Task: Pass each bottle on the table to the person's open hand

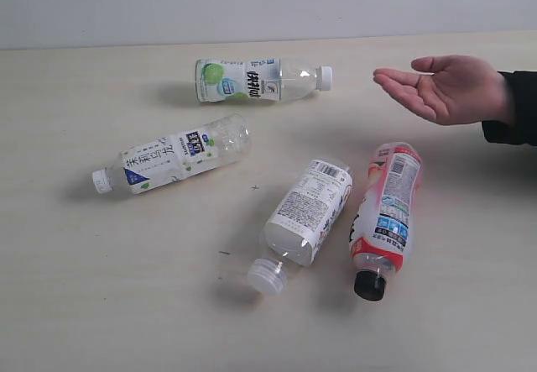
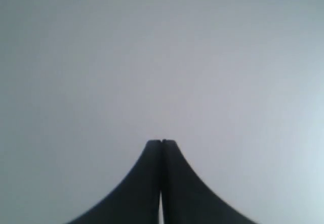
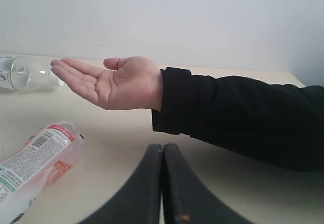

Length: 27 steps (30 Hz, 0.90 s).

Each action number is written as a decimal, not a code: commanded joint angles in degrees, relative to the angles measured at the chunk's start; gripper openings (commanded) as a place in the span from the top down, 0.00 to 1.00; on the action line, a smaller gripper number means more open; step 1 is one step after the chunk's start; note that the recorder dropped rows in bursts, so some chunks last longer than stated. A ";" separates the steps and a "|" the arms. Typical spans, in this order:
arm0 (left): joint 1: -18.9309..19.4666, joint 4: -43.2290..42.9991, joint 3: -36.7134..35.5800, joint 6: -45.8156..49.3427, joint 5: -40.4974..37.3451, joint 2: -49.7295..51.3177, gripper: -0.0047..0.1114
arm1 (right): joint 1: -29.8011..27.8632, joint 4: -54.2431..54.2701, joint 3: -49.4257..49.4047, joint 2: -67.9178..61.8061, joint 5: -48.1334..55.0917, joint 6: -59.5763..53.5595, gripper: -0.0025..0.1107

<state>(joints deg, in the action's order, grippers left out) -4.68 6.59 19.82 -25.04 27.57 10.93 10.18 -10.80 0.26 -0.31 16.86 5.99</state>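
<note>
Bottles of thin clear plastic, four in all, lie on their sides on the table [image 1: 101, 305], a smooth pale beige top with faint wood grain. The open hand [image 1: 445, 88] is held palm up above it, fingers together, a matte black sleeve [image 3: 243, 118] at the wrist. The black-capped bottle [image 1: 386, 208] with the glossy red-pink label lies nearest the hand, just on its near side; the white-labelled bottle [image 1: 306, 212] lies further left. The green-labelled bottle [image 1: 260, 80] lies level with the hand, white cap toward the fingertips. The blue-labelled bottle [image 1: 172, 158] is farthest from the hand. The left gripper [image 2: 161, 142] has dark curved fingers pressed together on nothing; the right gripper [image 3: 163, 146], likewise closed and empty, sits well back from the hand.
</note>
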 commanded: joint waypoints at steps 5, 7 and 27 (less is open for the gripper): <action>0.03 -17.19 24.14 -0.70 -26.69 28.92 0.96 | -0.30 -0.09 -0.26 0.31 -0.40 -0.09 0.98; -0.27 -18.06 29.97 -0.26 -38.59 37.54 0.96 | -0.30 -0.09 -0.26 0.31 -0.40 -0.09 0.98; -22.09 -9.50 66.90 51.64 -92.98 96.12 0.74 | -0.30 -0.09 -0.26 0.31 -0.40 -0.09 0.98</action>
<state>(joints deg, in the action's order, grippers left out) -26.21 -4.73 83.67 22.65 -61.71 103.70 10.18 -10.80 0.26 -0.31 16.86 5.99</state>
